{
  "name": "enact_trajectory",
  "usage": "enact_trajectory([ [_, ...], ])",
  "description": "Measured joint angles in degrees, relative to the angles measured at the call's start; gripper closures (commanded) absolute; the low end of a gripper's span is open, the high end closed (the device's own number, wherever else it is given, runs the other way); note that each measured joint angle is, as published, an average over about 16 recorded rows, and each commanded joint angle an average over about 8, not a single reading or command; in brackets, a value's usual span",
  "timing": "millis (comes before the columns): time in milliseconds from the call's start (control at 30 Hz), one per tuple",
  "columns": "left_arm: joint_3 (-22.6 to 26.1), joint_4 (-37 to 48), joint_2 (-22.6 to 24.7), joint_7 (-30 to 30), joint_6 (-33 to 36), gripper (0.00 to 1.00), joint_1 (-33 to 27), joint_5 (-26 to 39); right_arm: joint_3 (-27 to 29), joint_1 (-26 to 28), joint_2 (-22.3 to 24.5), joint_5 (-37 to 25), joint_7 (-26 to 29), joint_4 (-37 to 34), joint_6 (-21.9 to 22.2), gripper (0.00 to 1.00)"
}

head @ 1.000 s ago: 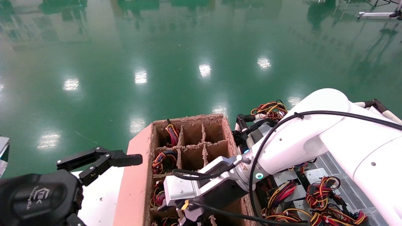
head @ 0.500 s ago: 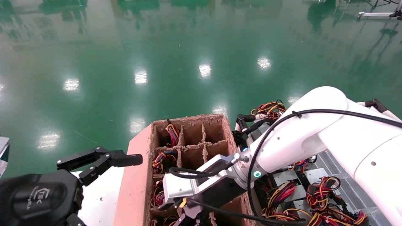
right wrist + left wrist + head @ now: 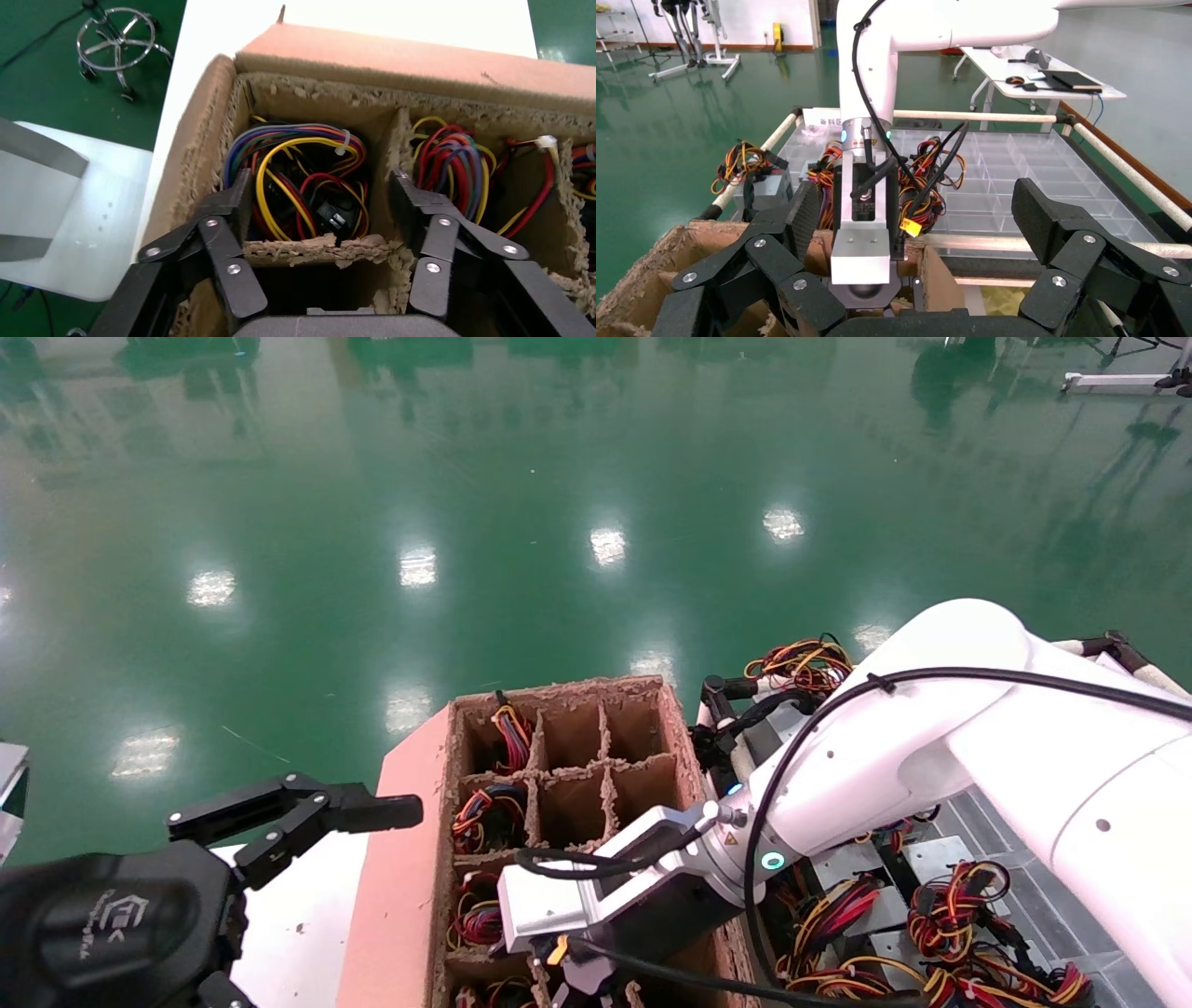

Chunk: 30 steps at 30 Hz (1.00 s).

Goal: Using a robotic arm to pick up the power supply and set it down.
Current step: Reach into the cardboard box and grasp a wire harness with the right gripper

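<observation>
The right gripper [image 3: 320, 232] on the robotic arm [image 3: 894, 747] has its fingers [image 3: 232, 210] spread wide apart and holds nothing. One finger is dipped into the wire-filled cell of the cardboard divider box [image 3: 438, 859], the other sits at the divider wall [image 3: 399, 168] between that cell and the next one. The power supply [image 3: 309, 182] is down in that cell, between the fingers (only its bundle of red, yellow and black wires shows, the metal body is hidden). Can't tell whether the pads actually touch the wires.

Room is tight: ragged cardboard edges on every side of the cell.

The left gripper [image 3: 298, 817] is parked just beside the box's outer wall, fingers wide open too, nothing in them.

Farther back the box has a few empty cells [image 3: 633, 728], then more wired units in the clear tray [image 3: 1024, 896] on the right, and open green floor [image 3: 466, 523] beyond.
</observation>
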Motion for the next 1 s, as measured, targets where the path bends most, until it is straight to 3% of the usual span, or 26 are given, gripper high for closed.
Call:
enact_trajectory([
  [100, 0.0, 0.0, 0.0, 0.0, 0.0, 0.0, 0.0, 0.0, -0.52, -0.04, -0.07, -0.01, -0.26, 0.16, 0.81, 0.91],
  [167, 0.0, 0.0, 0.0, 0.0, 0.0, 0.0, 0.0, 0.0, -0.85, -0.09, -0.11, 0.04, -0.38, 0.37, 1.32, 1.0],
  [1000, 0.01, 0.0, 0.0, 0.0, 0.0, 0.0, 0.0, -0.01, -4.42, 0.41, -0.07, 2.78, 0.08, 1.78, 2.21, 1.0],
])
